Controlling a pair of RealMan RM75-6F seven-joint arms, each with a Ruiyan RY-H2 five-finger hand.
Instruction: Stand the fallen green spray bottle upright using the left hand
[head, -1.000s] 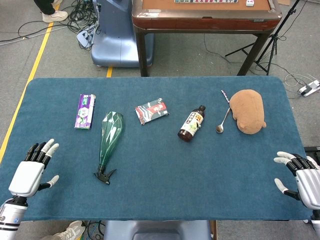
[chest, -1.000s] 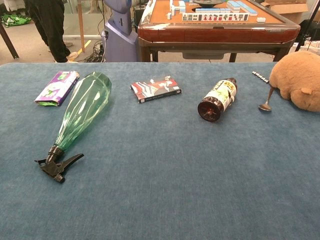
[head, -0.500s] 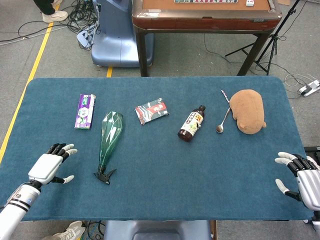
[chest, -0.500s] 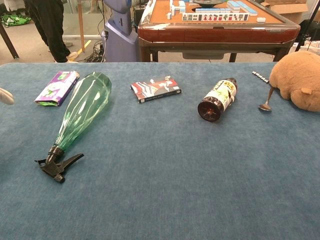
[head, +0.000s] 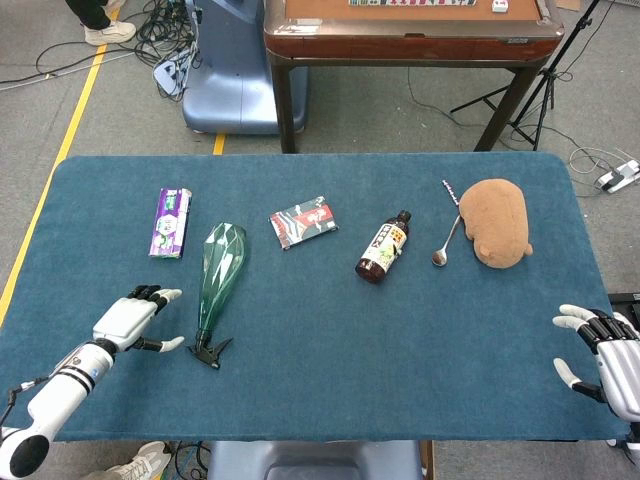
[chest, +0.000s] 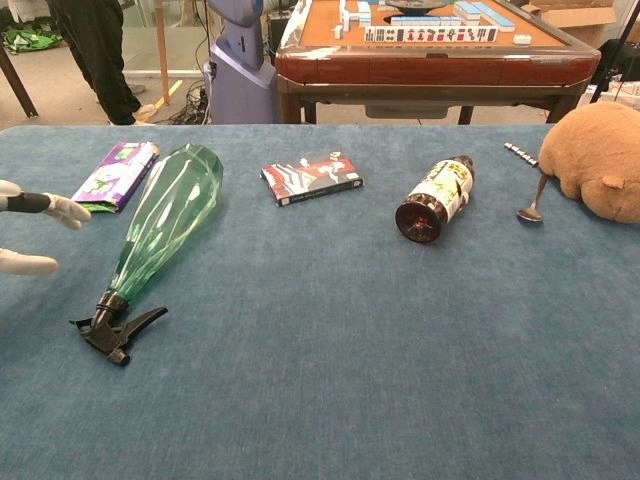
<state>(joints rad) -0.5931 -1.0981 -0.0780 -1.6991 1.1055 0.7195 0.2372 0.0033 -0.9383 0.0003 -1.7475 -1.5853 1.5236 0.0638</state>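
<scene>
The green spray bottle (head: 220, 277) (chest: 163, 229) lies on its side on the blue table (head: 320, 380), black trigger head (head: 208, 351) (chest: 113, 332) toward the near edge, faceted body pointing away. My left hand (head: 133, 317) hovers just left of the bottle's neck, fingers spread, holding nothing; only its fingertips (chest: 62, 209) show at the left edge of the chest view. My right hand (head: 604, 355) sits at the table's near right corner, fingers apart and empty, and does not show in the chest view.
A purple packet (head: 170, 222) lies left of the bottle's body. A small red and black box (head: 303, 221), a fallen brown bottle (head: 383, 248), a spoon (head: 445, 244) and a brown plush toy (head: 498, 221) lie further right. A wooden table (head: 410, 40) stands beyond.
My left hand has moved right and forward from the table's near left corner to just beside the spray bottle's neck. The bottle and my right hand have stayed put.
</scene>
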